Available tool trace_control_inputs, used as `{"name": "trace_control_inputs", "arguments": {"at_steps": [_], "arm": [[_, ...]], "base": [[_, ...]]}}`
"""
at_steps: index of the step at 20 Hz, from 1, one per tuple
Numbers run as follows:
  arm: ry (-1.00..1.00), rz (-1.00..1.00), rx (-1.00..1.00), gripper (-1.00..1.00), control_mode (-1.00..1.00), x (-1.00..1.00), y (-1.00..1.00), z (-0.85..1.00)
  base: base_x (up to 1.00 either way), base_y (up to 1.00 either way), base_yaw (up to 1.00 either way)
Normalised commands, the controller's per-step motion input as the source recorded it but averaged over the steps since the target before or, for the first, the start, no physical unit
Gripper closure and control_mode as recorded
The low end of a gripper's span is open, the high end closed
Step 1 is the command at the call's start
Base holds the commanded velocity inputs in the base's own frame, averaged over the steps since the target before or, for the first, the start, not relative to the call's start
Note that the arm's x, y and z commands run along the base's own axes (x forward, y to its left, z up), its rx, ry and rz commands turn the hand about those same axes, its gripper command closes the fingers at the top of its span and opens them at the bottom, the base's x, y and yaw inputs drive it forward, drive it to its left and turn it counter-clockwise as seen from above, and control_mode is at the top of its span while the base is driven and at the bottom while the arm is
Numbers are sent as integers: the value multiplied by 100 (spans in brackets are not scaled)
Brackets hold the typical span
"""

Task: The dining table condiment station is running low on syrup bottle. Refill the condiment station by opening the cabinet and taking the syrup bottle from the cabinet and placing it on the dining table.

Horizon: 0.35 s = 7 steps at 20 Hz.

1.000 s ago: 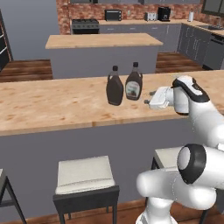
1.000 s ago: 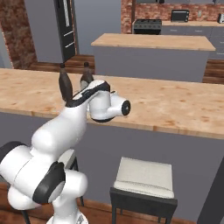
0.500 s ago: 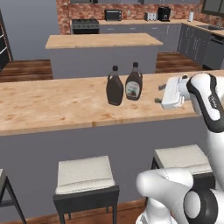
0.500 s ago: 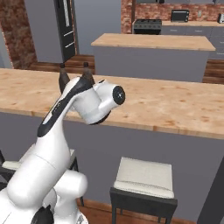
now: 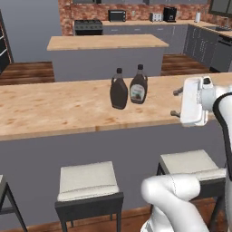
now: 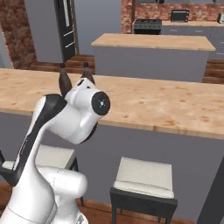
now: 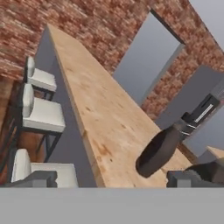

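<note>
Two dark-brown syrup bottles stand upright side by side on the wood-topped dining table (image 5: 54, 108): one shows its pale label (image 5: 138, 86), the other stands left of it (image 5: 119, 90). My gripper (image 5: 176, 103) hovers open and empty at the table's near edge, to the right of the bottles and apart from them, one finger above the other. In the hand view one bottle (image 7: 159, 150) stands ahead on the table (image 7: 94, 113), between the spread fingertips (image 7: 40, 178). In the right base view my arm covers only the lower parts of the bottles (image 6: 64, 82). Grey kitchen cabinets are in view along the far wall.
Padded stools stand under the table's near side (image 5: 88, 181) (image 5: 188, 163) (image 6: 144, 176). A second wood-topped island (image 5: 106, 42) stands behind the table, with the kitchen worktop and appliances along the far brick wall.
The hand has drawn back to the right, away from the bottles. It stays open. The bottles have not moved.
</note>
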Motion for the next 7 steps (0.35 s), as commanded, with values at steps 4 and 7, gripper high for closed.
{"name": "trace_control_inputs", "arguments": {"at_steps": [4,7], "arm": [[-14,4,-15,-100,-100,-69,54,8],[-1,5,-11,-100,-100,-35,43,11]], "base": [[0,0,0],[0,0,0]]}}
